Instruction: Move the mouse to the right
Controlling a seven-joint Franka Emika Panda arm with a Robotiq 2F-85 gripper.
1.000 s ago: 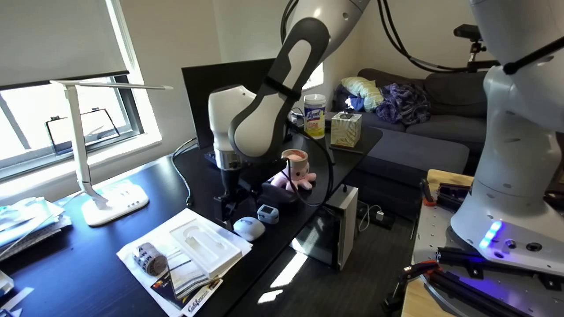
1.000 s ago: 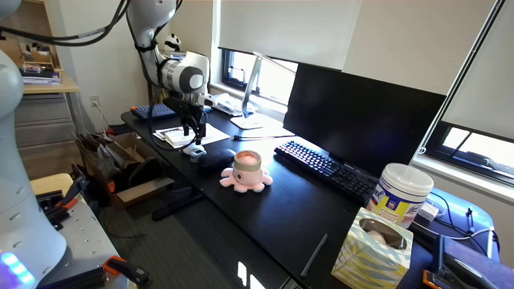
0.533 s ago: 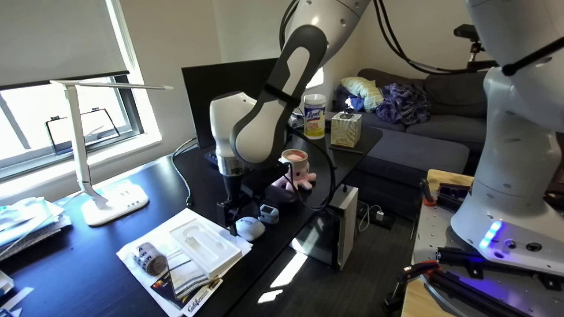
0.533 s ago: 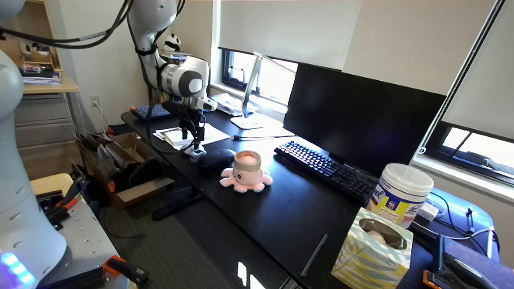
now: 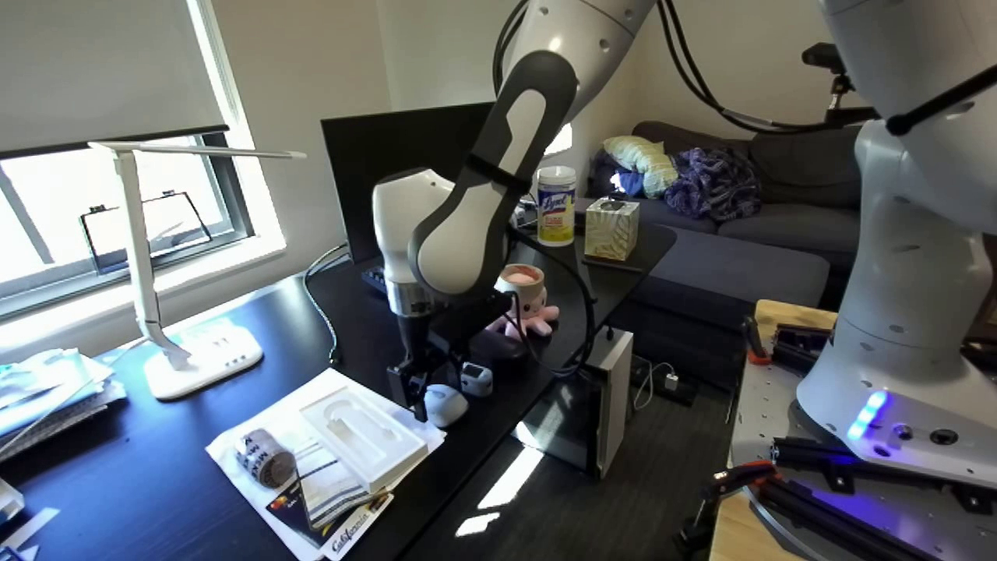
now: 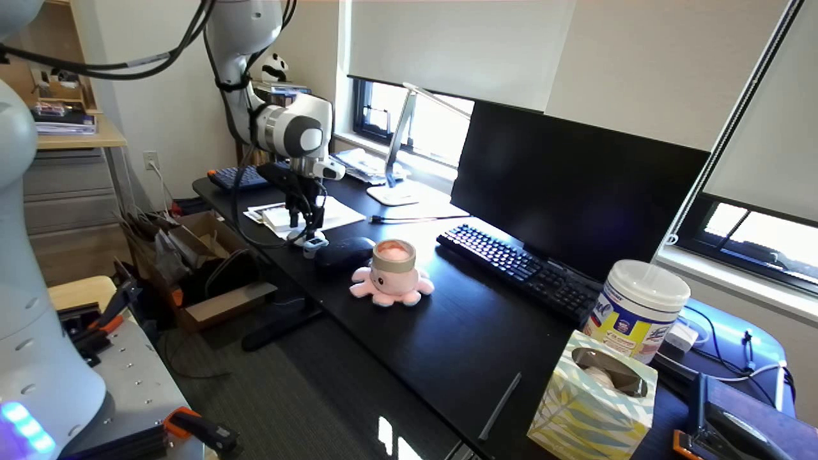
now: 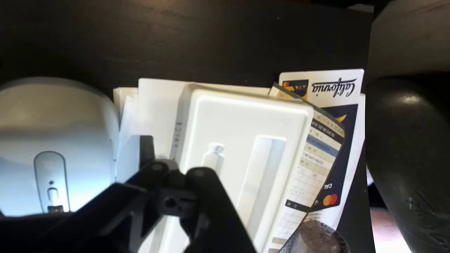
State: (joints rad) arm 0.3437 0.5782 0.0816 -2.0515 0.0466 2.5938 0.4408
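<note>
The mouse [image 5: 446, 407], small, rounded and pale grey-white, sits on the black desk near its front edge. In the other exterior view only a bit of the mouse [image 6: 298, 239] shows behind the fingers and a small device. My gripper [image 5: 442, 395] points down, low over the mouse, its fingers apart at opposite sides of it. It is also open in an exterior view [image 6: 306, 230]. In the wrist view the mouse [image 7: 52, 130] fills the left side, with one finger [image 7: 146, 149] just right of it. The other finger is out of that view. Contact cannot be told.
A small grey-white device [image 5: 477, 379] stands close to the mouse. A large dark rounded object [image 6: 345, 254] and the pink plush octopus [image 6: 393, 281] are beyond it. A white tray [image 5: 374, 440], papers and a bandage roll [image 5: 266, 458] lie on the other side.
My gripper has moved down and slightly toward the desk's front edge, so its fingers now stand lower beside the mouse. The mouse and the other things look unmoved.
</note>
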